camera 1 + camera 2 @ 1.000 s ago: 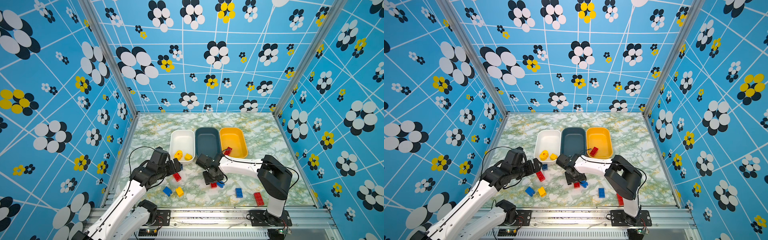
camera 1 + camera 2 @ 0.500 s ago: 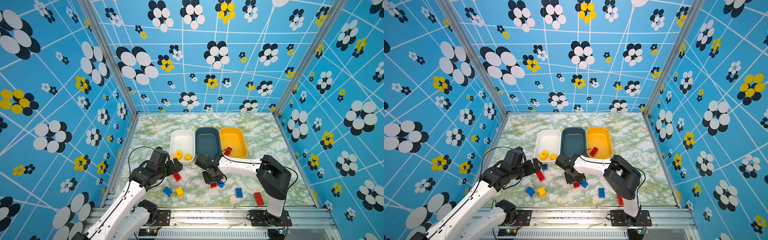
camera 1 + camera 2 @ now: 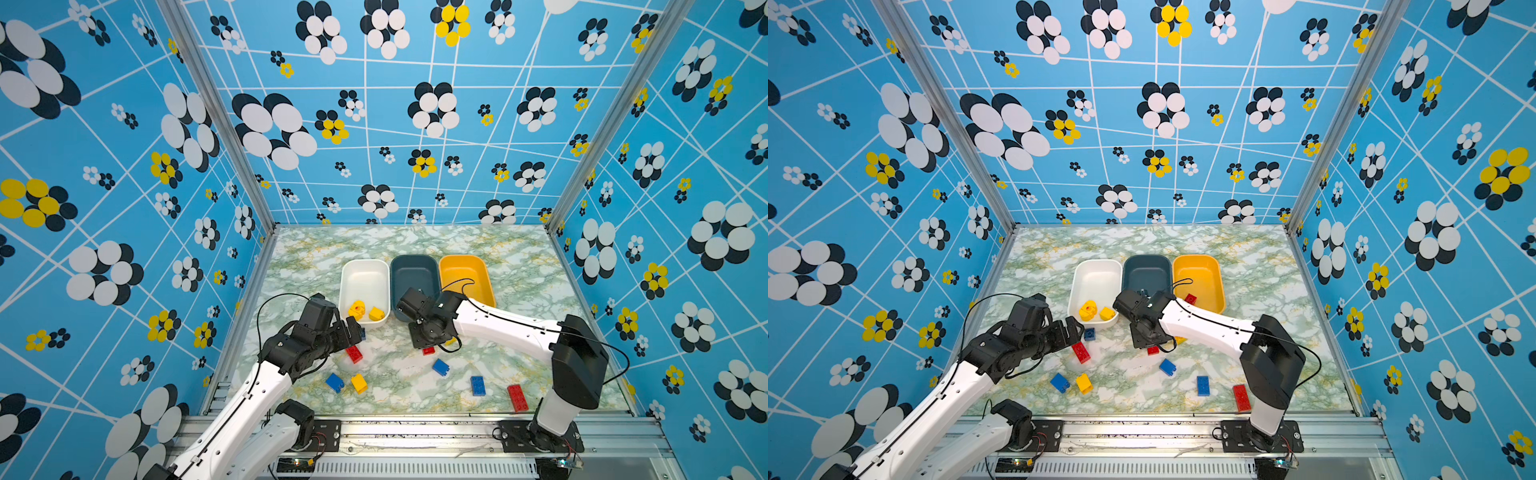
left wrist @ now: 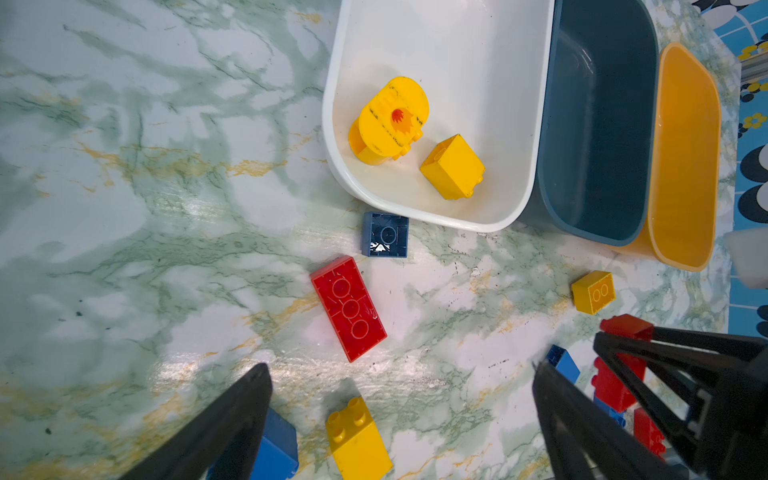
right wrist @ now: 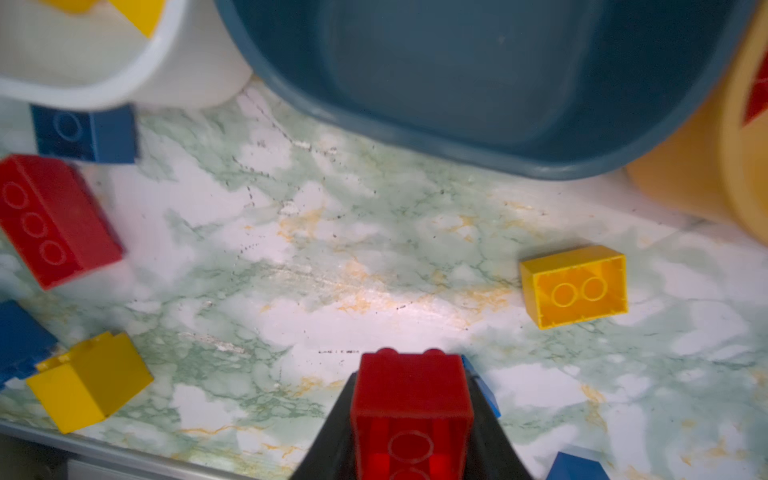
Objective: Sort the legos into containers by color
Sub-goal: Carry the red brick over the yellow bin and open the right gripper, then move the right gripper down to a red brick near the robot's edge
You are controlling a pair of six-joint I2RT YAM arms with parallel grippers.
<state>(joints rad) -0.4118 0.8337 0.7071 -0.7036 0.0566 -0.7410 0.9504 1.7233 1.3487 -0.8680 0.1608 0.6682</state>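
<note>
My right gripper (image 5: pixel 411 415) is shut on a small red lego (image 5: pixel 409 386), held just above the marble in front of the slate tub (image 3: pixel 415 270). In a top view that gripper (image 3: pixel 428 347) hangs over the red lego (image 3: pixel 428 351). My left gripper (image 4: pixel 401 368) stands open and empty above a red oblong lego (image 4: pixel 349 307); in a top view it (image 3: pixel 354 328) sits by the white tub (image 3: pixel 345 286). The white tub holds two yellow pieces (image 3: pixel 357 309). A red lego (image 3: pixel 1190 297) lies in the yellow-orange tub (image 3: pixel 465 270).
Loose on the marble lie a dark blue lego (image 3: pixel 1089 333), a blue one (image 3: pixel 334 382), a yellow one (image 3: pixel 359 383), two more blue ones (image 3: pixel 440 367) (image 3: pixel 478 385), a red oblong (image 3: pixel 517 397) and a yellow one (image 5: pixel 573 286). Patterned walls close three sides.
My right jaws have narrowed onto the small red lego, and it has risen a little away from the blue one beside it. The left arm has stayed still.
</note>
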